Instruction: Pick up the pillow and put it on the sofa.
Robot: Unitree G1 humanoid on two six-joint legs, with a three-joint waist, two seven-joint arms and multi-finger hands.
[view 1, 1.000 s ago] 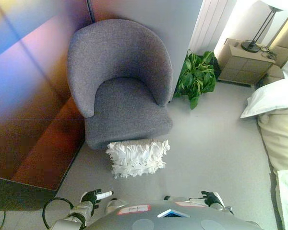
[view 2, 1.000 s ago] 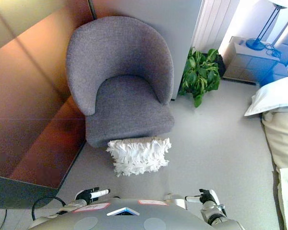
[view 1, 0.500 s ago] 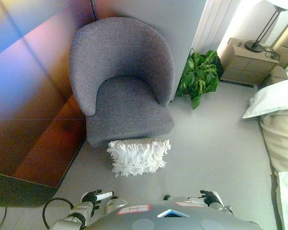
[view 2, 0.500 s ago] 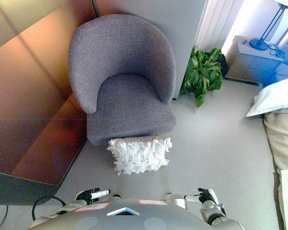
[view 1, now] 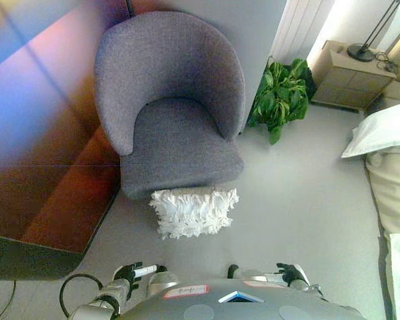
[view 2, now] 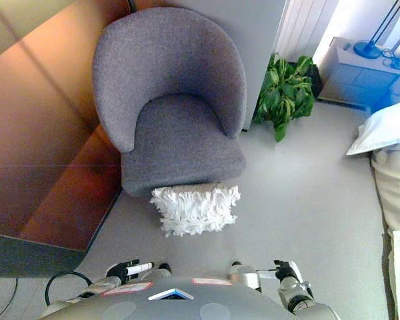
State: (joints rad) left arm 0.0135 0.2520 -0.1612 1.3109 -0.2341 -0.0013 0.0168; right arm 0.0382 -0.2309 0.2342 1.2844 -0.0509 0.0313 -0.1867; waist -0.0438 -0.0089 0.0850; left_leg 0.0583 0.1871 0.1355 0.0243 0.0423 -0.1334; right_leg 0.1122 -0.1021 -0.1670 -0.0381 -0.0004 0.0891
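Note:
A white shaggy pillow (view 1: 194, 211) stands on the grey floor, leaning against the front of a grey armchair (view 1: 172, 113) with a rounded back. It also shows in the right eye view (view 2: 196, 209). My left hand (view 1: 130, 275) is low at the bottom left, fingers spread open with one white-tipped finger pointing right, holding nothing. My right hand (view 1: 290, 273) is low at the bottom right, fingers spread open, holding nothing. Both hands are well short of the pillow.
A wooden panel wall (view 1: 40, 133) runs along the left. A green potted plant (view 1: 280, 97) stands right of the armchair. A nightstand (view 1: 353, 77) with a lamp is at the back right. A bed with white pillows (view 1: 387, 133) fills the right edge.
The whole view has shifted: armchair and pillow sit slightly higher. Both hands stay low in the same pose.

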